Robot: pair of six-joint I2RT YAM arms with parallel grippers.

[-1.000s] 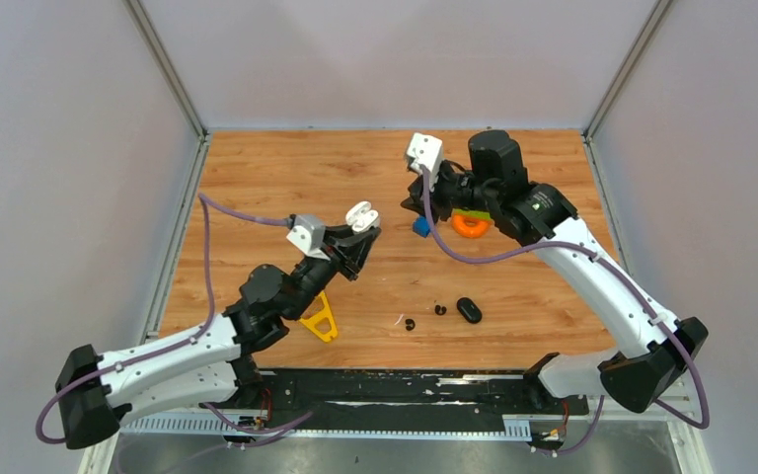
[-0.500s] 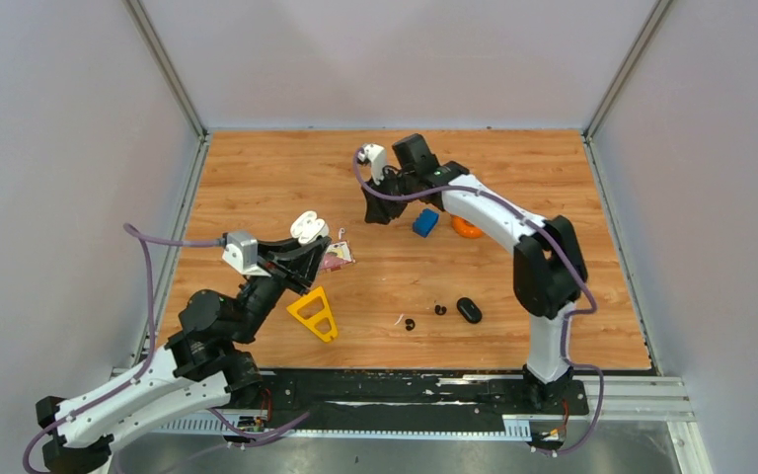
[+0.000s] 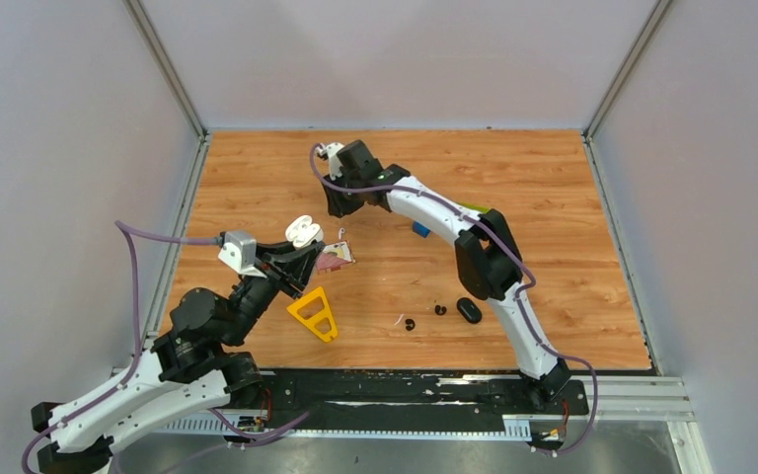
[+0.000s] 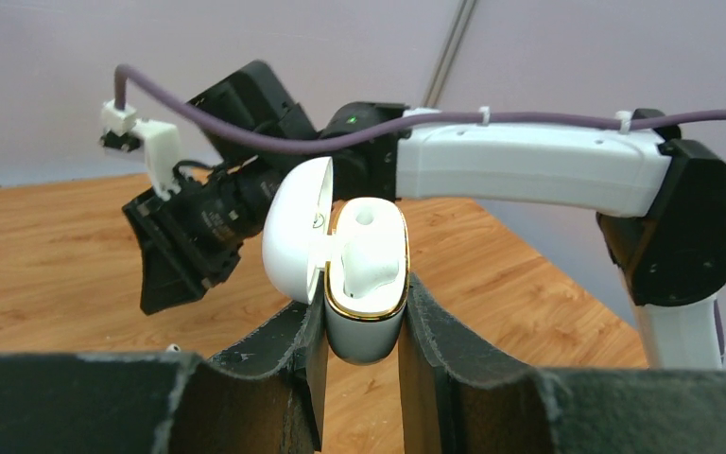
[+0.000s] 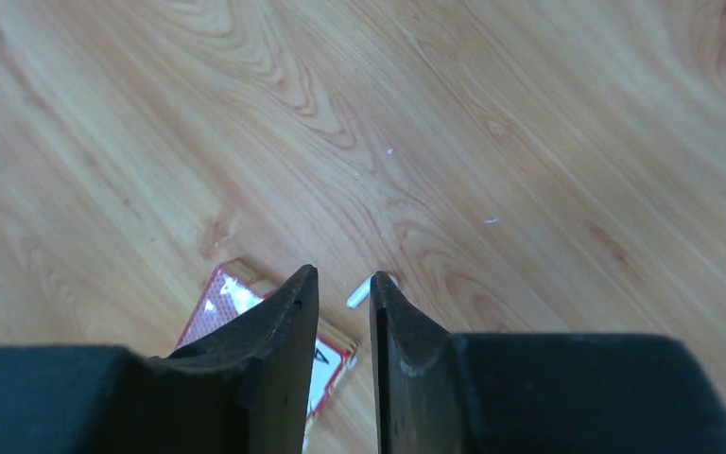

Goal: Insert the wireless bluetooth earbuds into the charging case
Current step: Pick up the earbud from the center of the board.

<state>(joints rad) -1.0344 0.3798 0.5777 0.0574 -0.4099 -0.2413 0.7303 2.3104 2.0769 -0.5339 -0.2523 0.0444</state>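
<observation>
My left gripper (image 4: pixel 363 317) is shut on the white, gold-rimmed charging case (image 4: pixel 367 312), held above the table with its lid (image 4: pixel 295 232) swung open. One white earbud (image 4: pixel 364 263) sits in it. In the top view the case (image 3: pixel 303 231) is left of centre. My right gripper (image 5: pixel 342 284) hangs over the wood, its jaws a narrow gap apart and empty. Just past its fingertips lies a white earbud (image 5: pixel 360 291) on the table. Two black earbuds (image 3: pixel 410 324) (image 3: pixel 440 309) lie near the front.
A partly red printed block (image 5: pixel 232 310) lies under the right gripper, beside the case (image 3: pixel 337 259). A yellow triangle block (image 3: pixel 314 314) sits front left. A black oval case (image 3: pixel 469 310) and a blue block (image 3: pixel 420 229) lie to the right. The right arm (image 4: pixel 529 165) crosses behind the case.
The right arm has swung left across the table, from over the orange ring to above the printed block. The left gripper has drawn back left with the case.
</observation>
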